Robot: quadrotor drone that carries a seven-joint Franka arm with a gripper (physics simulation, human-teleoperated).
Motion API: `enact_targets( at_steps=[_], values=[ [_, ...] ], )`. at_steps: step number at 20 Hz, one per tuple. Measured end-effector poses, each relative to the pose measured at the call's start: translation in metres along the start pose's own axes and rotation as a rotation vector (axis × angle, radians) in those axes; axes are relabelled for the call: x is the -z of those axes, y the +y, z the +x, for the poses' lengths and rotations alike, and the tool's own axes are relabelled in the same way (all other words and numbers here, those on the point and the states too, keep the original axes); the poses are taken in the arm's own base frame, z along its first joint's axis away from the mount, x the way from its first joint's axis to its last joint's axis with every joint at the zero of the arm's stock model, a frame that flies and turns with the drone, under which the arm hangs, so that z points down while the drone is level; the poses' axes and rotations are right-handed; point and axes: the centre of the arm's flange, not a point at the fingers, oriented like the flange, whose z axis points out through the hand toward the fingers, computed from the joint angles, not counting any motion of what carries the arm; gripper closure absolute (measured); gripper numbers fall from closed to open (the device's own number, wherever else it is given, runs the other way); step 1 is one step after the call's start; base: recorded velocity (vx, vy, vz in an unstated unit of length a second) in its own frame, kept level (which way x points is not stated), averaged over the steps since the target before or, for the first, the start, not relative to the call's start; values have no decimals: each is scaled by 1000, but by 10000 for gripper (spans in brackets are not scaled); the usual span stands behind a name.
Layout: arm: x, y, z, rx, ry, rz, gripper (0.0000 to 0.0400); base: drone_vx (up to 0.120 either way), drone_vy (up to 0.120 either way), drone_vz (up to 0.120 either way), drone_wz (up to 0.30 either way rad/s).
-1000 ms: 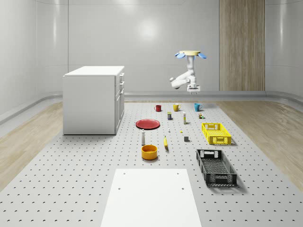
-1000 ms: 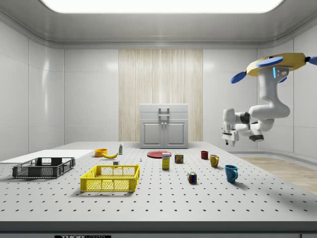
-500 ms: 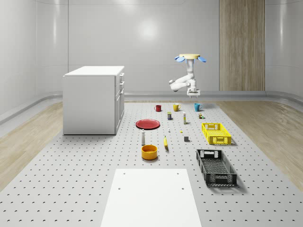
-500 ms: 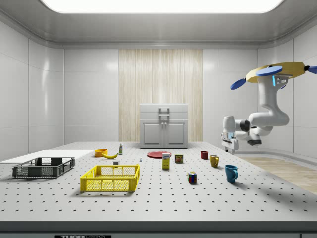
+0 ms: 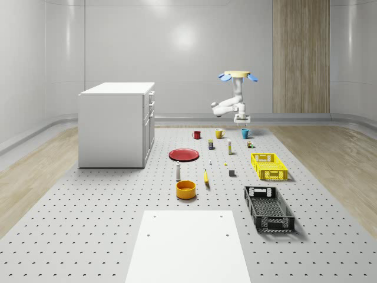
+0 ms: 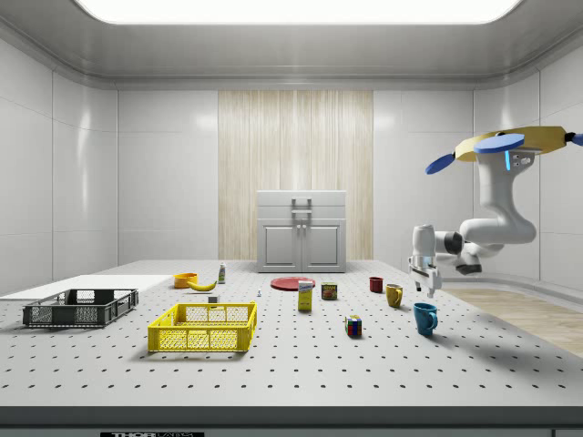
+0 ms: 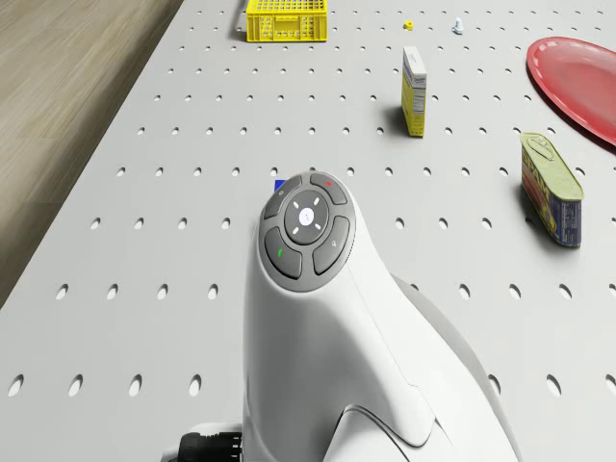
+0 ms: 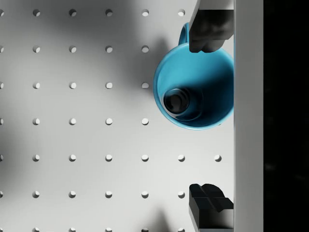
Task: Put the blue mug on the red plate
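- Gripper (image 8: 207, 118) hangs spread wide directly above the blue mug (image 8: 195, 89), one fingertip (image 8: 208, 31) over the handle side at 12 o'clock and the other at 6, apparently lined up to straddle the rim.
- Mug stands upright and untouched on the perforated table (image 5: 118, 206), just beside a yellow mug (image 5: 219, 134).
- Drone (image 6: 510, 144) hovers over the table's far end, arm folded down.
- Red plate (image 5: 184, 154) waits well apart, bare to receive the mug.
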Motion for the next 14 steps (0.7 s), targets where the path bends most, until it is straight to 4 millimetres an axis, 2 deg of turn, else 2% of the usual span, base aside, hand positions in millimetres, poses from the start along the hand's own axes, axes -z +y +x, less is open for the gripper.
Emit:
enact_targets(
  at_steps=[14],
  values=[
    [-49, 0, 0, -1, 0, -1, 0, 0, 0, 0, 0]
  ],
)
